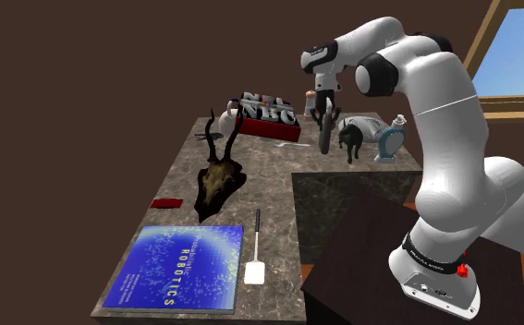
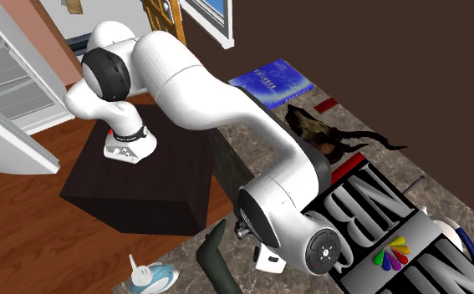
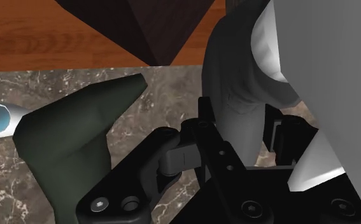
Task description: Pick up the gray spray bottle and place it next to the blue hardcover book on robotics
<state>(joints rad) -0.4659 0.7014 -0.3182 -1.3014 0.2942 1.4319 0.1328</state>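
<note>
The gray spray bottle (image 3: pixel 64 137) is at one end of the marble worktop (image 1: pixel 181 166), well apart from the blue robotics book (image 1: pixel 172 268). The gripper (image 1: pixel 322 113) hangs with the bottle between its fingers. The gripper's fingers are apart.

The white arm (image 1: pixel 444 120) rises at the shoulder view's right, folds over at its elbow and reaches left toward the far side. Its wrist turns down, so the black gripper (image 1: pixel 323 118) points downward.
</note>
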